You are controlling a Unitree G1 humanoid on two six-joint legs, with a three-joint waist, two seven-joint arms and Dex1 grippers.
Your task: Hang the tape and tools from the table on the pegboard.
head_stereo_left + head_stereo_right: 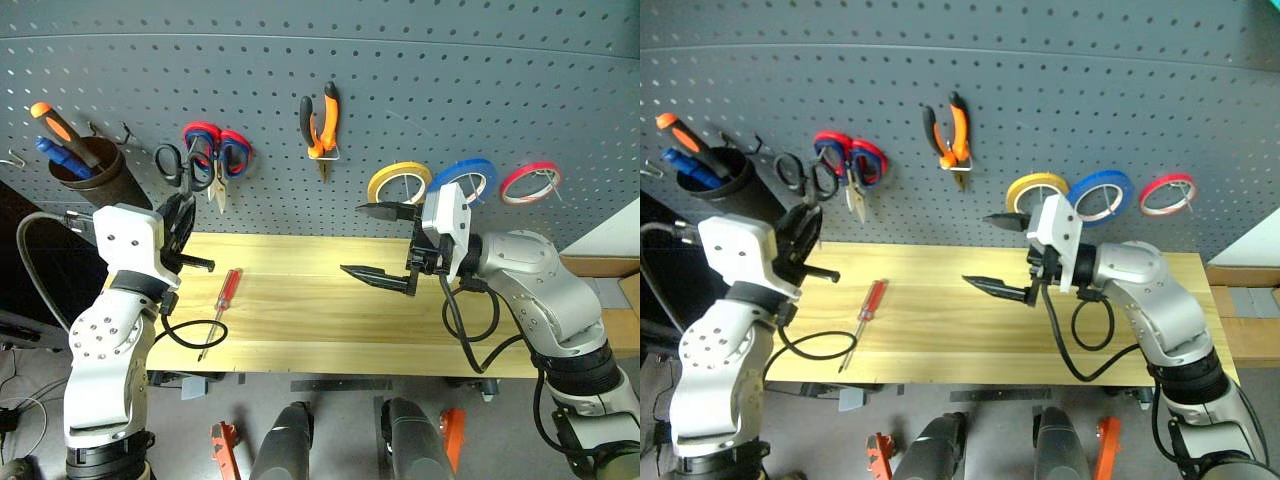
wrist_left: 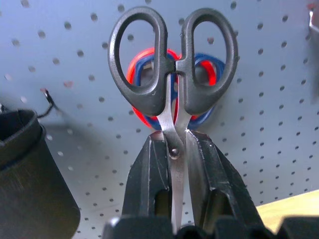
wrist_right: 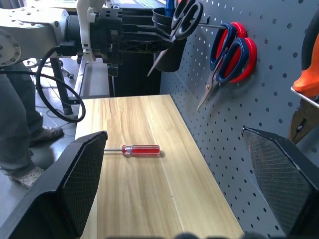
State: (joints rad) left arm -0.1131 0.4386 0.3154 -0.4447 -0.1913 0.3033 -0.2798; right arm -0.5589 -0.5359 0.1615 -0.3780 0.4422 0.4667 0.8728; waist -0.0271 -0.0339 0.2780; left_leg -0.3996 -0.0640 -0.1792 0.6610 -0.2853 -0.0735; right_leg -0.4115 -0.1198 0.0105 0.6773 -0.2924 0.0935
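Observation:
My left gripper (image 2: pixel 175 143) is shut on the steel blades of the small black-handled scissors (image 2: pixel 194 102), holding them handles-up close to the pegboard (image 1: pixel 450 80), just left of the red-and-blue scissors (image 1: pixel 220 155). I cannot tell whether a handle touches a hook. The red-handled screwdriver (image 1: pixel 226 294) lies on the table (image 1: pixel 300 340) below the left gripper. The orange-and-black pliers (image 1: pixel 320 125) and the yellow tape (image 1: pixel 398 183) hang on the board. My right gripper (image 1: pixel 357 240) stands open and empty over the table's middle, pointing left.
A black cup (image 1: pixel 95 175) holding orange-and-blue screwdrivers hangs at the board's left. Blue tape (image 1: pixel 466 179) and red tape (image 1: pixel 530 181) hang right of the yellow roll. A person's legs (image 3: pixel 20 144) stand beyond the table's front edge. A black cable (image 1: pixel 190 330) loops beside the screwdriver.

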